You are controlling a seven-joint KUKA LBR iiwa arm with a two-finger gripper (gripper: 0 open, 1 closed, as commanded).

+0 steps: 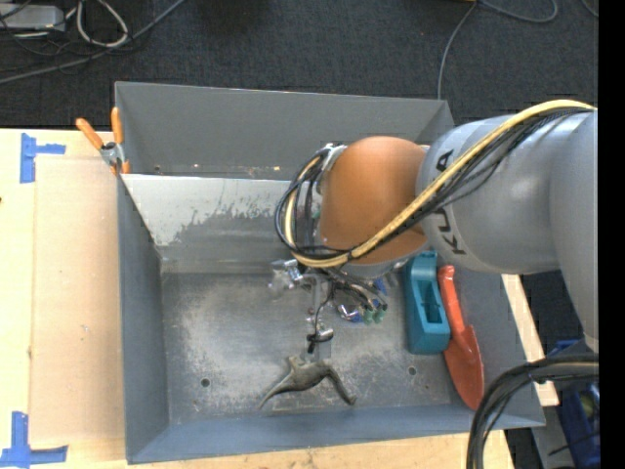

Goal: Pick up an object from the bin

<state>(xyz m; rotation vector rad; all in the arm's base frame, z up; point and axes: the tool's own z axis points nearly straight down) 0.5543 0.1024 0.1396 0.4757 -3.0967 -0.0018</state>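
Olive-grey splayed figure (305,381) lies lower centre; end effector (317,338) hangs just above, its state we cannot tell. Likely risk: thin, flat limbs slipping free.

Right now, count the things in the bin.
3: blue block by the right wall, orange tool beside it, grey figure by the near wall. The arm may hide more.
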